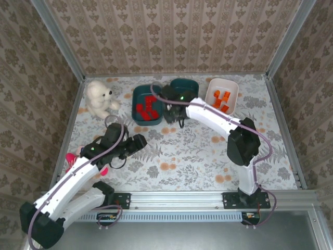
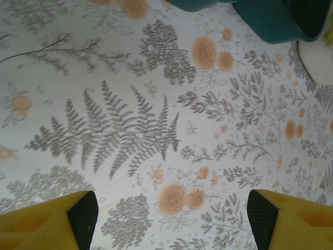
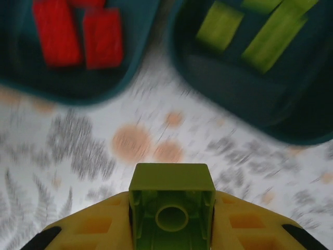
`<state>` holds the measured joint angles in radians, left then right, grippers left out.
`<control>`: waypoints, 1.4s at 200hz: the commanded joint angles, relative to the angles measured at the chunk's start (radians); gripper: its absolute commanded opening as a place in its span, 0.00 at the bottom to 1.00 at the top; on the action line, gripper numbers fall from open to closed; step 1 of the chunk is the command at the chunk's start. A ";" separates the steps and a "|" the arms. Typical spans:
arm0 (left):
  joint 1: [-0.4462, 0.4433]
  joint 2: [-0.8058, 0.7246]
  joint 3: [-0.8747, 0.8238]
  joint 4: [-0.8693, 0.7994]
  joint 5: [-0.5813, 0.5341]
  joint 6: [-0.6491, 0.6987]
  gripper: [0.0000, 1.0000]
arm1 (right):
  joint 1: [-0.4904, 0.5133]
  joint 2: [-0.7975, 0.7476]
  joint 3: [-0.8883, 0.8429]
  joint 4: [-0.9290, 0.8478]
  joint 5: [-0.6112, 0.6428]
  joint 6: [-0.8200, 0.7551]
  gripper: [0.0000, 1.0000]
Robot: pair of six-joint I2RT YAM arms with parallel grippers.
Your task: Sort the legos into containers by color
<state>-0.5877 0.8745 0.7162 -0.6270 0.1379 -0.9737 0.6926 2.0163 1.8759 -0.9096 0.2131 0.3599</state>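
Floral tablecloth [image 2: 156, 104]; right gripper [image 3: 171, 232] clamps green lego [image 3: 171, 198], hollow underside facing wrist camera; left gripper [image 2: 171, 221] jaws apart.

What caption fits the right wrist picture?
Right fingers pinch a light green lego above the table, facing a teal tub of red legos and another teal tub of green legos.

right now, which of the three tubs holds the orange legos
The white tub at the far right, the only one not teal. Orange legos lie in it; the left teal tub holds red legos, the middle teal tub green legos.
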 commanded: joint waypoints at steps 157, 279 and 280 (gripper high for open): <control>0.008 0.136 0.121 0.163 0.025 0.051 0.80 | -0.203 0.562 0.589 -0.310 0.222 0.073 0.32; 0.012 0.115 0.125 0.138 0.021 0.055 0.80 | -0.169 0.466 0.696 -0.274 0.271 0.014 0.62; 0.012 0.114 0.125 0.138 0.021 0.055 0.80 | -0.168 0.461 0.695 -0.273 0.270 0.015 0.62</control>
<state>-0.5865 1.0203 0.8143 -0.4706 0.1608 -0.9382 0.5045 2.5820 2.5233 -1.1896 0.4393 0.3923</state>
